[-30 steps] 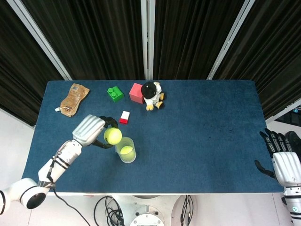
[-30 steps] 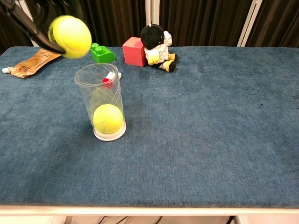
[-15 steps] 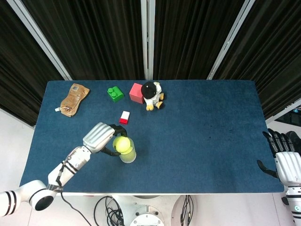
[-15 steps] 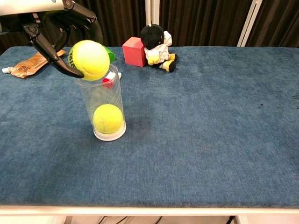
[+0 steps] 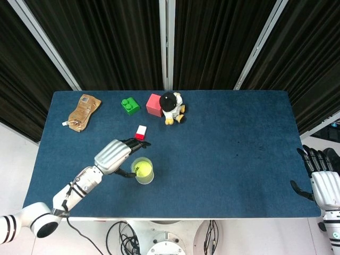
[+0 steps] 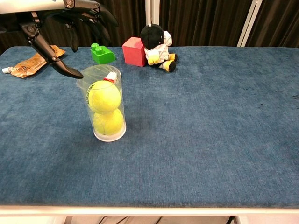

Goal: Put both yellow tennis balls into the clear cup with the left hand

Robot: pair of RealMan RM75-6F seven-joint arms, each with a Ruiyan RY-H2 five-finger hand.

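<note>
The clear cup (image 6: pixel 103 105) (image 5: pixel 142 170) stands upright on the blue table, left of centre. Inside it, one yellow tennis ball (image 6: pixel 104 96) sits on top of the other yellow ball (image 6: pixel 109 121); the head view shows only the top ball (image 5: pixel 140 169). My left hand (image 5: pixel 118 154) (image 6: pixel 70 21) hovers just left of and above the cup's rim, fingers spread, holding nothing. My right hand (image 5: pixel 322 183) rests open at the table's far right edge, seen only in the head view.
Behind the cup lie a small red-and-white block (image 5: pixel 141 132), a green brick (image 5: pixel 129 105), a red cube (image 5: pixel 154 104) and a plush penguin (image 5: pixel 172 107). A brown pouch (image 5: pixel 82 112) lies at the back left.
My left hand carried the second ball over the cup's rim and let go. The ball dropped in onto the first one, and the fingers have spread apart.
</note>
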